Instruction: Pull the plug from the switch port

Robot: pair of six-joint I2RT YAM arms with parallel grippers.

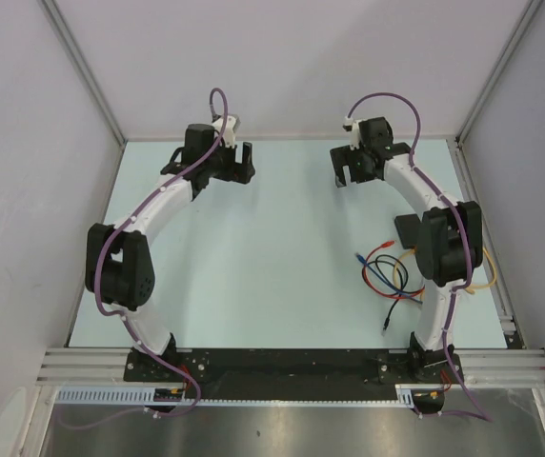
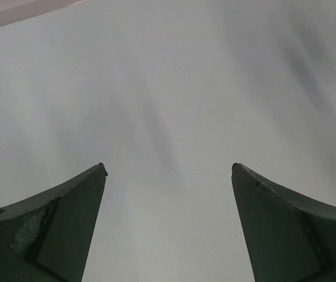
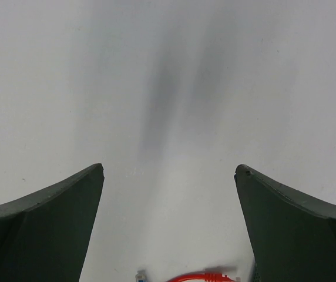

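The left gripper [image 2: 168, 169] sat closest to its lens, jaws wide apart and empty over bare table [image 2: 168, 82]. The right gripper [image 3: 170, 167] was spread just as wide, holding nothing. Its wrist view caught a red cable [image 3: 206, 276] and a pale connector [image 3: 140, 275] just below the fingers. Only the overhead view showed the switch [image 1: 410, 228], back from the right gripper toward its base and half hidden by the arm, with coiled cables [image 1: 387, 278] beside it.
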